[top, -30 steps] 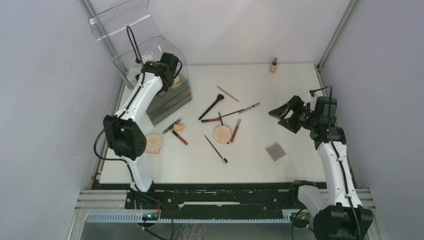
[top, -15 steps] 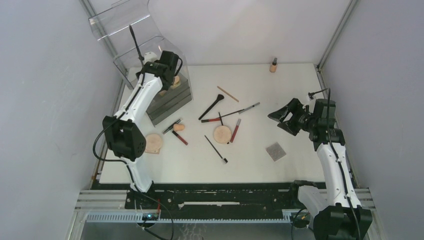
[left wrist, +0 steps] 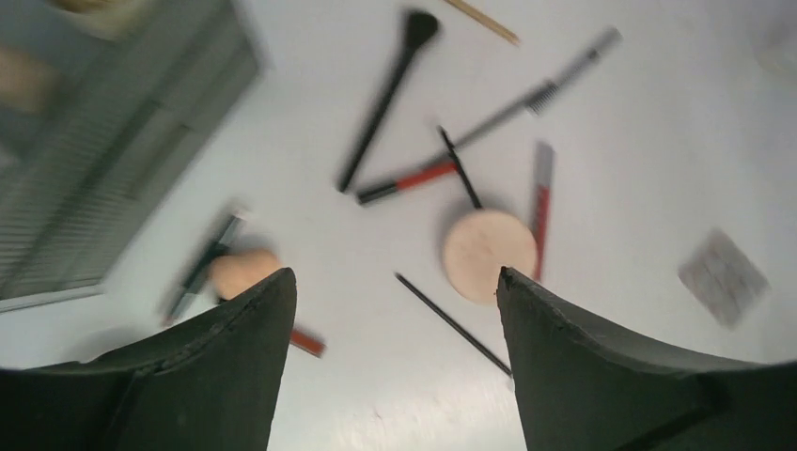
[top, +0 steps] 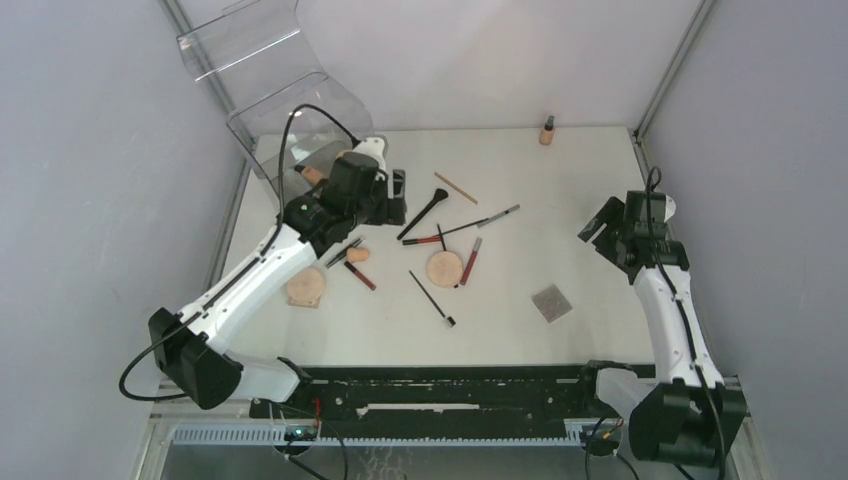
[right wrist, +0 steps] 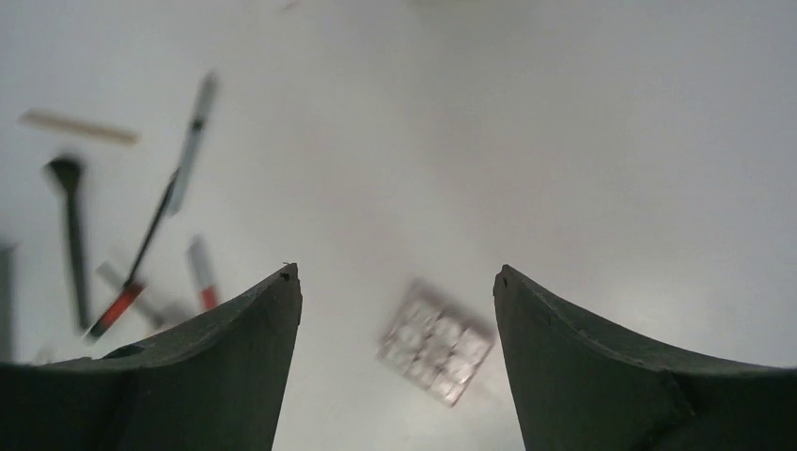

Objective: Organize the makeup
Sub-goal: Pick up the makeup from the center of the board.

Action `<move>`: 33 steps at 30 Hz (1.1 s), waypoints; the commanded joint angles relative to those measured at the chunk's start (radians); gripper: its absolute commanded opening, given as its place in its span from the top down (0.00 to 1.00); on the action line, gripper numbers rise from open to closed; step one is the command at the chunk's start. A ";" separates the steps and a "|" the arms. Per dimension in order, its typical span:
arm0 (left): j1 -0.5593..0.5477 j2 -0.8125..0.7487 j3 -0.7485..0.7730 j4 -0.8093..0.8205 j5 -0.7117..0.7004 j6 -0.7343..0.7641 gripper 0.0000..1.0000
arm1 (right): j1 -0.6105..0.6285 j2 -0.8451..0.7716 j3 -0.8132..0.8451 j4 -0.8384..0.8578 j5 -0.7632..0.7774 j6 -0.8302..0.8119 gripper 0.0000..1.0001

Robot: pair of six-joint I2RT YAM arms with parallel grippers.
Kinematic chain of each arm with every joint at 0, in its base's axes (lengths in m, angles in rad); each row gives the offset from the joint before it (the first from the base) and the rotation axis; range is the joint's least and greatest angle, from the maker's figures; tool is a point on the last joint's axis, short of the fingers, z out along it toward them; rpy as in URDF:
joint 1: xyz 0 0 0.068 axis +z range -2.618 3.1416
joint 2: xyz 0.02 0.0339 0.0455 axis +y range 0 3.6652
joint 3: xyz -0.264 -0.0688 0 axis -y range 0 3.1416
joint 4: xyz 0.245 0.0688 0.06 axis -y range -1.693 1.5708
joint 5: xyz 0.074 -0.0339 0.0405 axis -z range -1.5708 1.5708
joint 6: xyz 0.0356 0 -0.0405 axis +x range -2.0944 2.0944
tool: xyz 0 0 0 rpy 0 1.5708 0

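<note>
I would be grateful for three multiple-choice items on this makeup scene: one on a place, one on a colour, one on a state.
1. Where does the small beige bottle stand on the table?
A. far edge, near the right corner
B. near edge, middle
C. left edge
2. What colour is the square palette?
A. red
B. peach
C. grey
3. How is the left gripper?
A. shut tight
B. open and empty
C. out of every view
Answers: 1 A, the top view shows it far right; 2 C, its squares look grey; 3 B, its fingers stand apart, nothing between.
</note>
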 commanded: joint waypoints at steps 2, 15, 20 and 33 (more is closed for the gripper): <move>-0.093 -0.052 -0.168 0.149 0.263 0.022 0.16 | -0.014 0.142 0.097 0.035 0.362 0.025 0.16; -0.224 -0.051 -0.298 0.229 0.318 -0.010 0.11 | -0.066 0.819 0.602 -0.080 0.288 -0.053 0.00; -0.224 -0.088 -0.330 0.206 0.266 0.022 0.10 | -0.070 0.970 0.728 -0.104 0.246 -0.069 0.00; -0.224 -0.125 -0.360 0.188 0.169 0.014 0.09 | -0.023 0.949 0.673 -0.003 0.143 -0.149 0.63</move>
